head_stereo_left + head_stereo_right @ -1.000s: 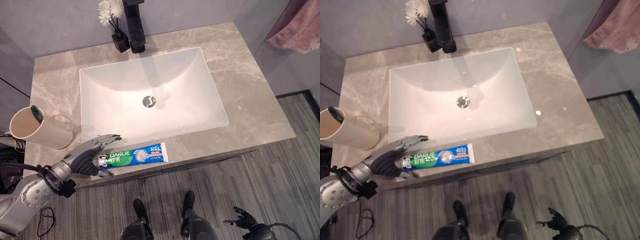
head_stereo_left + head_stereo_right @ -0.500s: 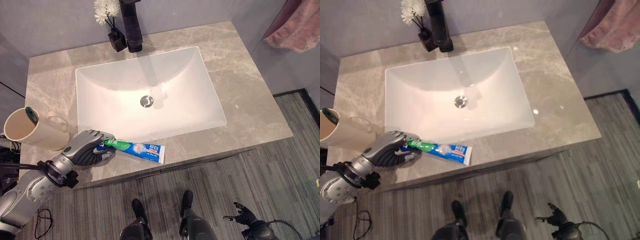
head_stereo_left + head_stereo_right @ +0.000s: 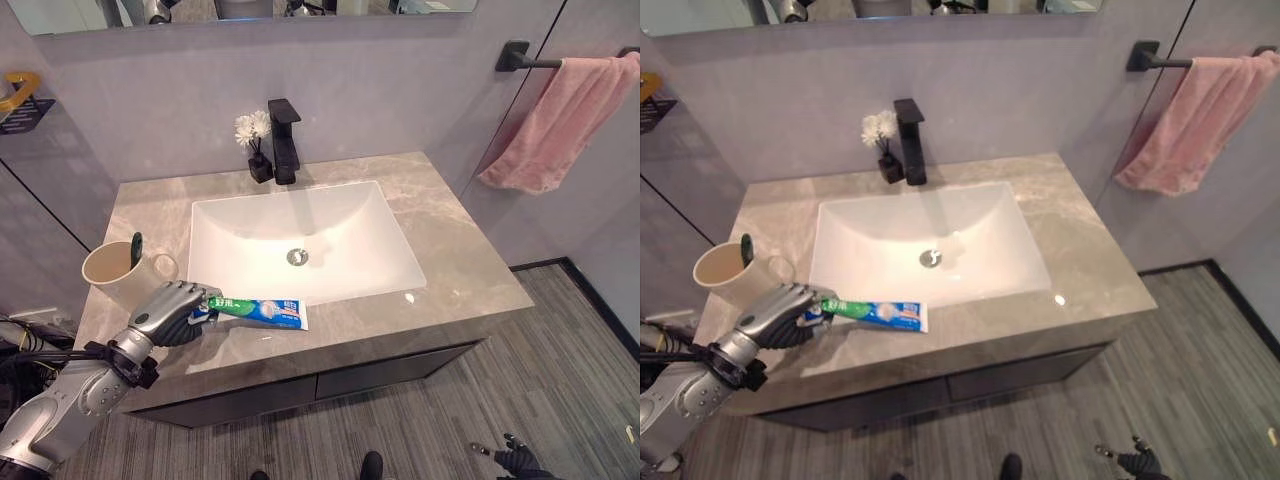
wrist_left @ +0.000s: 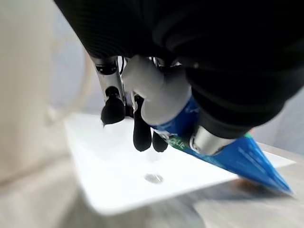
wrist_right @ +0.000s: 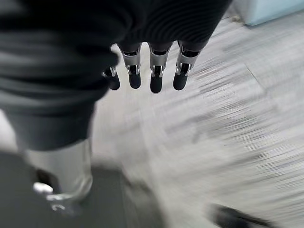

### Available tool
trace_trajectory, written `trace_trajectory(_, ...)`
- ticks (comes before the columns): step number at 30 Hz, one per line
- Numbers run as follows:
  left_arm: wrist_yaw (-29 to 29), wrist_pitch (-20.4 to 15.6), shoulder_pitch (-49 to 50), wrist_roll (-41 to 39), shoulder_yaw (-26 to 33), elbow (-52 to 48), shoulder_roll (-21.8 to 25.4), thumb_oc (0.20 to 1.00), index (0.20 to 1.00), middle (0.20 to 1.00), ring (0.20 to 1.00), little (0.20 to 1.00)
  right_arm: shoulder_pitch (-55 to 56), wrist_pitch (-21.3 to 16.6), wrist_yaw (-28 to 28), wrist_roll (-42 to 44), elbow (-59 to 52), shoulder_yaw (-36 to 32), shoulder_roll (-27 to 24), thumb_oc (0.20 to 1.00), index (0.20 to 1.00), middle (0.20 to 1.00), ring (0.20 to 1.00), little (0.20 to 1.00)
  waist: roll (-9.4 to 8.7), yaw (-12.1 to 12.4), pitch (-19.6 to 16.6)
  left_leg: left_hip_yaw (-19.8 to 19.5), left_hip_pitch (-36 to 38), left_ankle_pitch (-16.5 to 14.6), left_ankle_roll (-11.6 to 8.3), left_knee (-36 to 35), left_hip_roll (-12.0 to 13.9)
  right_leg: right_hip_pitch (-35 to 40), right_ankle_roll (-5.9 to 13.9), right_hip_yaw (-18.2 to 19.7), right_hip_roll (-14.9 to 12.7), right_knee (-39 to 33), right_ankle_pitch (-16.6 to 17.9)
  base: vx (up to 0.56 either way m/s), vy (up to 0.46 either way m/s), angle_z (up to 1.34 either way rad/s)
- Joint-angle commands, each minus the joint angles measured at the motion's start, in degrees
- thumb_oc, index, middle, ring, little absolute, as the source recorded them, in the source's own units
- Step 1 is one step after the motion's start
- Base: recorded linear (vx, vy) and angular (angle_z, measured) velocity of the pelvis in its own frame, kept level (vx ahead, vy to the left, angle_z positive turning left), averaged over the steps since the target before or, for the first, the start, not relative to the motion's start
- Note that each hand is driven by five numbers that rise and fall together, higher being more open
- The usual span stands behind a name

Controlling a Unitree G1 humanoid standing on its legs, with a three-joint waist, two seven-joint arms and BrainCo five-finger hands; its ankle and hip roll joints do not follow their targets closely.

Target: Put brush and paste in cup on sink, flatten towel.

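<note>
The paste (image 3: 262, 311) is pinched at one end by the left hand (image 3: 170, 314); it could be dropped if held loosely.

My left hand (image 3: 172, 313) has silver, dark-tipped fingers, a dark ribbed cover and a silver-grey arm.

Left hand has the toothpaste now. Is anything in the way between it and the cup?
Nothing visible blocks it. The left hand is curled round the cap end of the toothpaste tube at the counter's front edge, and the cup stands just behind the hand. A toothbrush already stands inside the cup, leaving most of the mouth open.
</note>
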Motion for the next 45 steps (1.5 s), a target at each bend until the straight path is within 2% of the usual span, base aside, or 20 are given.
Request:
trace_trajectory(1, 8.0, 0.8, -5.5, 1.2, 6.0, -2.3, -1.7, 0.2, 0.2, 0.2, 0.2, 0.2, -1.2, -3.5, -4.6, 2.4, -7.5, -0.5, -3.0, 1.0, 1.0, 1.0, 1.0, 1.0, 0.06, -1.7, 1.3, -1.3, 1.3, 0.2, -2.87, 0.5, 5.6, 0.6, 5.8, 2.3, -4.1, 0.3, -1.7, 0.0, 0.0, 0.0)
trace_trajectory(3, 10.5, 1.5, -6.9, 3.3, 8.2, -3.0, -2.6, 0.2, 0.2, 0.2, 0.2, 0.2, 0.6, -5.0, -9.2, 1.0, -16.3, -5.6, -4.5, 1.0, 1.0, 1.0, 1.0, 1.0, -0.07, -2.7, 0.1, -1.0, 2.1, -0.2, -2.72, 0.5, 5.6, 1.3, 5.76, 2.4, -4.1, 0.3, -1.8, 0.01, 0.003, -0.02)
trace_trajectory(4, 10.5, 1.5, -6.9, 3.4, 8.1, -3.1, -2.7, 0.2, 0.2, 0.2, 0.2, 0.2, 1.0, -4.7, -9.4, 0.8, -16.9, -5.8, -4.3, 1.0, 1.0, 1.0, 1.0, 1.0, -0.02, -2.6, 0.2, -1.0, 2.2, -0.2, -2.71, 0.5, 5.6, 1.4, 5.78, 2.4, -4.1, 0.3, -1.9, 0.0, 0.0, 0.0)
trace_trajectory(9, 14.8, 2.6, -11.4, 6.6, 10.4, -3.9, -4.5, 0.2, 0.2, 0.2, 0.2, 0.2, 2.8, -6.1, -18.1, -8.2, -35.2, -13.4, -5.8, 1.0, 1.0, 1.0, 1.0, 1.0, 0.22, -3.9, -1.2, -0.9, 3.3, -0.7, -2.43, 0.5, 5.5, 2.5, 5.61, 2.5, -4.2, 0.3, -2.1, 0.0, 0.005, -0.02)
trace_trajectory(10, 14.9, 2.6, -11.5, 6.6, 10.3, -3.9, -4.5, 0.2, 0.2, 0.2, 0.2, 0.2, 2.8, -6.0, -18.1, -8.2, -35.4, -13.5, -5.8, 1.0, 1.0, 1.0, 1.0, 1.0, 0.21, -3.9, -1.2, -0.9, 3.3, -0.7, -2.43, 0.5, 5.5, 2.6, 5.61, 2.5, -4.2, 0.3, -2.1, 0.0, 0.0, 0.0)
trace_trajectory(12, 16.8, 3.4, -13.9, 7.2, 10.6, -4.1, -5.2, 0.2, 0.2, 0.2, 0.2, 0.2, 1.6, -7.6, -21.0, -9.9, -42.7, -15.6, -5.4, 1.0, 1.0, 1.0, 1.0, 1.0, 0.32, -4.2, -1.6, -1.0, 3.5, -0.8, -2.32, 0.5, 5.5, 2.9, 5.56, 2.4, -4.2, 0.3, -2.1, 0.0, 0.002, -0.03)
trace_trajectory(13, 17.9, 4.1, -16.3, 7.7, 9.9, -4.2, -5.4, 0.2, 0.2, 0.2, 0.2, 0.2, 0.3, -8.0, -22.3, -12.6, -47.5, -15.2, -5.7, 1.0, 1.0, 1.0, 1.0, 1.0, 0.48, -4.4, -2.0, -1.0, 3.6, -0.9, -2.25, 0.5, 5.5, 3.1, 5.47, 2.4, -4.2, 0.3, -2.2, -0.02, 0.008, -0.07)
trace_trajectory(16, 19.4, 5.0, -19.0, 9.9, 10.5, -4.7, -4.4, 0.2, 0.2, 0.2, 0.2, 0.2, 0.1, -3.6, -24.5, -33.2, -57.0, -13.2, -12.6, 1.0, 1.0, 1.0, 1.0, 1.0, 0.4, -4.4, -2.5, -1.1, 3.7, -0.8, -2.25, 0.5, 5.6, 3.3, 5.35, 2.6, -3.9, 0.3, -2.4, -0.02, -0.002, -0.1)
trace_trajectory(18, 20.2, 5.4, -22.3, 10.3, 10.0, -5.5, -4.1, 0.2, 0.2, 0.2, 0.2, 0.2, -3.2, -3.4, -22.7, -38.5, -63.1, -10.9, -16.6, 1.0, 1.0, 1.0, 1.0, 1.0, 0.27, -4.3, -2.9, -1.1, 3.8, -0.7, -2.35, 0.5, 5.7, 3.4, 5.31, 2.6, -3.8, 0.3, -2.6, 0.0, -0.006, -0.02)
trace_trajectory(21, 21.9, 7.0, -28.9, 10.2, 7.4, -5.1, -3.5, 0.2, 0.2, 0.2, 0.2, 0.2, -11.6, -4.9, -19.4, -37.0, -68.8, -4.9, -19.3, 1.0, 1.0, 1.0, 1.0, 1.0, 0.27, -4.1, -3.2, -1.1, 4.0, -0.6, -2.37, 0.5, 5.7, 3.6, 5.25, 2.7, -3.6, 0.3, -2.6, 0.0, 0.0, 0.0)
trace_trajectory(23, 22.5, 7.5, -31.9, 10.2, 5.8, -4.2, -3.2, 0.2, 0.2, 0.2, 0.2, 0.2, -15.0, -5.4, -18.5, -35.5, -68.3, -2.1, -20.0, 1.0, 1.0, 1.0, 1.0, 1.0, 0.26, -3.9, -3.1, -1.0, 4.1, -0.6, -2.34, 0.5, 5.7, 3.7, 5.24, 2.7, -3.6, 0.3, -2.6, -0.02, 0.002, 0.01)
trace_trajectory(24, 23.6, 9.1, -37.7, 9.6, 2.8, -2.6, -3.6, 0.2, 0.2, 0.2, 0.2, 0.2, -22.3, -7.0, -15.8, -29.3, -68.5, 4.1, -18.0, 1.0, 1.0, 1.0, 1.0, 1.0, 0.18, -3.5, -3.2, -0.9, 4.1, -0.1, -2.21, 0.5, 5.7, 3.6, 5.01, 2.8, -3.7, 0.3, -2.3, 0.0, 0.0, 0.0)
trace_trajectory(26, 24.0, 9.5, -40.3, 9.4, 1.2, -1.7, -3.7, 0.2, 0.2, 0.2, 0.2, 0.2, -25.5, -7.3, -15.4, -26.4, -67.4, 6.4, -16.6, 1.0, 1.0, 1.0, 1.0, 1.0, 0.18, -3.3, -3.3, -0.9, 4.1, -0.1, -2.17, 0.5, 5.6, 3.7, 4.98, 2.8, -3.8, 0.3, -2.3, -0.02, 0.003, 0.01)
trace_trajectory(27, 25.7, 11.0, -45.6, 8.8, -1.2, 0.0, -4.4, 0.2, 0.2, 0.2, 0.2, 0.2, -31.6, -8.7, -14.1, -17.8, -66.0, 11.4, -10.8, 1.0, 1.0, 1.0, 1.0, 1.0, 0.47, -2.7, -3.6, -0.9, 4.4, -0.4, -2.17, 0.5, 5.5, 3.9, 5.0, 2.8, -3.9, 0.3, -2.4, 0.0, 0.0, 0.0)
trace_trajectory(30, 28.4, 12.8, -51.4, 8.1, -3.4, 1.3, -5.8, 0.2, 0.2, 0.2, 0.2, 0.2, -37.8, -11.5, -12.0, -2.3, -62.3, 16.5, -1.3, 1.0, 1.0, 1.0, 1.0, 1.0, 0.43, -1.7, -3.6, -0.9, 4.4, -0.3, -2.07, 0.5, 5.4, 4.1, 4.79, 2.7, -4.1, 0.3, -2.3, 0.0, 0.0, 0.0)
trace_trajectory(33, 30.3, 13.5, -55.2, 7.8, -4.5, 0.8, -6.0, 0.2, 0.2, 0.2, 0.2, 0.2, -42.9, -13.5, -9.0, 7.8, -59.4, 21.0, 4.5, 1.0, 1.0, 1.0, 1.0, 1.0, 0.34, -0.8, -3.5, -0.8, 4.4, -0.1, -2.08, 0.5, 5.3, 4.2, 4.7, 2.4, -4.5, 0.3, -2.1, 0.0, 0.005, 0.03)
trace_trajectory(37, 32.5, 13.9, -59.7, 7.2, -6.4, 0.7, -6.2, 0.2, 0.2, 0.2, 0.2, 0.2, -47.5, -15.5, -4.6, 17.5, -57.5, 24.9, 10.4, 1.0, 1.0, 1.0, 1.0, 1.0, 0.34, 0.4, -3.5, -1.2, 4.0, 0.4, -2.05, 0.5, 5.0, 4.3, 4.45, 1.8, -4.9, 0.3, -1.8, 0.0, 0.0, 0.0)
trace_trajectory(42, 34.2, 14.6, -62.4, 7.6, -8.3, 0.0, -7.5, 0.2, 0.2, 0.2, 0.2, 0.2, -48.7, -18.6, 4.3, 40.1, -57.1, 27.1, 19.7, 1.0, 1.0, 1.0, 1.0, 1.0, 0.36, 1.6, -3.6, -1.8, 3.6, 0.3, -2.09, 0.5, 4.6, 4.8, 4.5, 0.8, -5.4, 0.3, -2.0, 0.01, 0.009, 0.14)
trace_trajectory(45, 34.7, 14.5, -63.9, 7.8, -10.1, 0.2, -7.6, 0.2, 0.2, 0.2, 0.2, 0.2, -50.9, -20.1, 6.5, 43.6, -56.4, 26.9, 21.1, 1.0, 1.0, 1.0, 1.0, 1.0, 0.23, 2.4, -3.7, -2.3, 3.1, 0.4, -2.15, 0.5, 4.5, 5.0, 4.52, 0.0, -5.6, 0.3, -2.1, 0.02, 0.004, 0.14)
